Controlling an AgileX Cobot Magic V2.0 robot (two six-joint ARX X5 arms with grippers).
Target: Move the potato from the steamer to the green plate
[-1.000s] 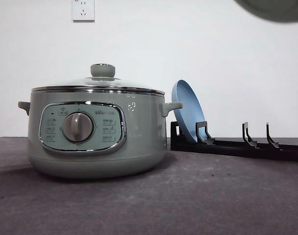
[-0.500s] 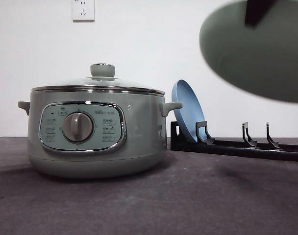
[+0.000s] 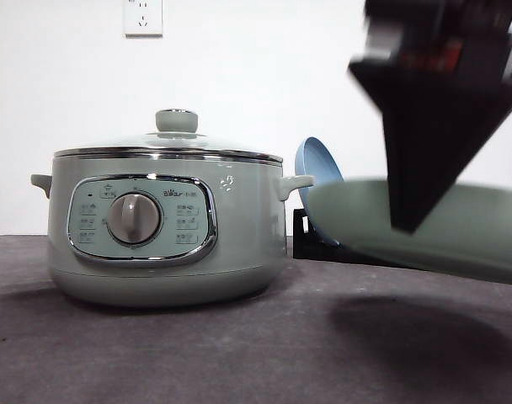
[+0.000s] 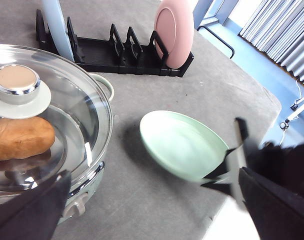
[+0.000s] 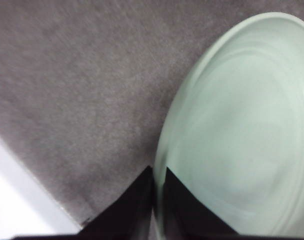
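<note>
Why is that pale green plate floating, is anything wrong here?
Nothing looks damaged or spilled. The pale mint-green round plate hangs tilted above the grey table, its rim pinched by the right gripper; the shadow beneath shows it is not resting.

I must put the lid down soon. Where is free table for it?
Bare table lies in front of the steamer, and between the steamer and the black rack. To the steamer's right, the right gripper holds the green plate just above the table, so that side is crowded.
</note>
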